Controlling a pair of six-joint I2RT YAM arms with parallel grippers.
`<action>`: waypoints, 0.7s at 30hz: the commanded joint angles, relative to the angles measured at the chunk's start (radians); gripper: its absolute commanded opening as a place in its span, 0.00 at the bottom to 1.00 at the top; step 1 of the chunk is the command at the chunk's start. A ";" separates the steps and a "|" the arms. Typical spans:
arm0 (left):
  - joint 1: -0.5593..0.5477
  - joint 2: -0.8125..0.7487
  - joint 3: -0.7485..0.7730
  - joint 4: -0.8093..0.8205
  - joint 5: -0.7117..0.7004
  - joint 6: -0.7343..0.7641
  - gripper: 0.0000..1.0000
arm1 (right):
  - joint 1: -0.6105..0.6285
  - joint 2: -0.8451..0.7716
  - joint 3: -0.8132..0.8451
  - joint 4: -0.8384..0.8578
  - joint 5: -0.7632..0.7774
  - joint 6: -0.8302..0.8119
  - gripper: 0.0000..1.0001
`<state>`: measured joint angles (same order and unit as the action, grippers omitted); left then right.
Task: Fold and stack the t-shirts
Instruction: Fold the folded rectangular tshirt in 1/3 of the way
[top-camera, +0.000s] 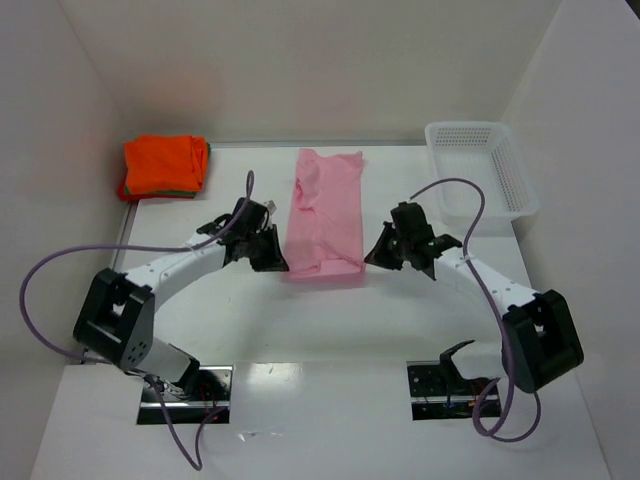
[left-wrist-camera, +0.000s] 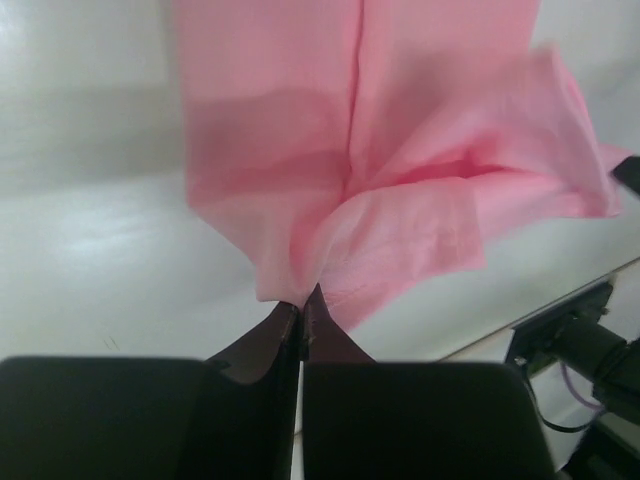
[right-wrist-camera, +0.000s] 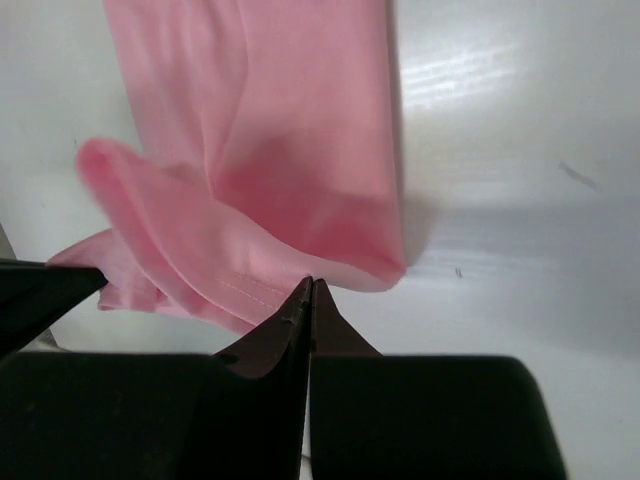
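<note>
At the far left corner of the worktop (top-camera: 330, 330), the orange t-shirt (top-camera: 165, 163) sits folded on a green one (top-camera: 165, 194) that shows only as an edge, so that pile looks done. Mid-worktop, the pink t-shirt (top-camera: 325, 215) lies as a long strip. The left hand (top-camera: 280, 262) and right hand (top-camera: 371, 258) are each pinched shut on a near corner, with its cross fold and stacking yet to do.

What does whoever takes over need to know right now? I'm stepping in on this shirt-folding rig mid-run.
Left hand: shut on the pink t-shirt at its near left corner.
Right hand: shut on its near right corner.
Done: orange t-shirt lies folded at the back left of the table.
Left: finish folding the pink t-shirt, which lies as a long strip mid-table, then stack it on the orange one.
</note>
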<state>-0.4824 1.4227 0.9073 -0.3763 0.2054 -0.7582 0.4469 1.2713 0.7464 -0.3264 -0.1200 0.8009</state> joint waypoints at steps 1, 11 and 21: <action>0.051 0.129 0.116 -0.001 0.084 0.137 0.00 | -0.045 0.083 0.106 0.003 0.008 -0.078 0.00; 0.148 0.424 0.409 -0.021 0.206 0.267 0.00 | -0.123 0.332 0.327 0.055 -0.069 -0.153 0.00; 0.176 0.570 0.590 -0.062 0.256 0.321 0.00 | -0.132 0.526 0.528 0.073 -0.087 -0.183 0.00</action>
<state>-0.3172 1.9755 1.4395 -0.4240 0.4194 -0.4763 0.3206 1.7767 1.1835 -0.2993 -0.2001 0.6487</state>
